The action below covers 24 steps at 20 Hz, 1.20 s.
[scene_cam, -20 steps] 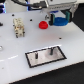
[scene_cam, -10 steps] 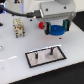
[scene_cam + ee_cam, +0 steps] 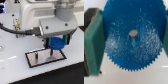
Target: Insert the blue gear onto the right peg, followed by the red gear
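My gripper [image 3: 56, 46] is shut on the blue gear [image 3: 58, 43] and holds it flat just above the right end of the white plate with a black border [image 3: 42, 61]. The right peg [image 3: 51, 51] stands right under the gear; the other peg [image 3: 37, 56] stands toward the exterior view's left. In the wrist view the toothed blue gear [image 3: 131, 55] fills the picture between my green fingers [image 3: 93, 40]. A grey peg tip [image 3: 133, 34] shows in its centre hole. The red gear is hidden.
The plate lies on a white table [image 3: 12, 67]. The arm's white body [image 3: 42, 15] fills the upper part of the exterior view, with dark cables [image 3: 20, 29] on its left side.
My gripper has come down with the blue gear, from well above the table to just over the plate's right peg.
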Available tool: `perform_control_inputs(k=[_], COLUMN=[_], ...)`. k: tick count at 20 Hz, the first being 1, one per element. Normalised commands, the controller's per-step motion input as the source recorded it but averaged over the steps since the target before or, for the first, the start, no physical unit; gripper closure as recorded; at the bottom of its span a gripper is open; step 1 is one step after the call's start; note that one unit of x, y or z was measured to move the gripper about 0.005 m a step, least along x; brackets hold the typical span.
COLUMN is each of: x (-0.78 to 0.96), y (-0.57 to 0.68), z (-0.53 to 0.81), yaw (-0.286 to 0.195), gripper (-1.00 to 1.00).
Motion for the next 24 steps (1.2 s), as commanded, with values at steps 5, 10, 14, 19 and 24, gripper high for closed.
perform_control_inputs(k=[5,10,14,19,24], x=[0.31,0.1,0.14,0.14,-0.02], y=[-0.13,-0.12,-0.14,-0.12,-0.19], z=[-0.17,0.37,0.15,-0.1,-0.3], yaw=[0.0,0.0,0.0,0.0,0.0], gripper=[1.0,1.0,1.0,1.0,1.0])
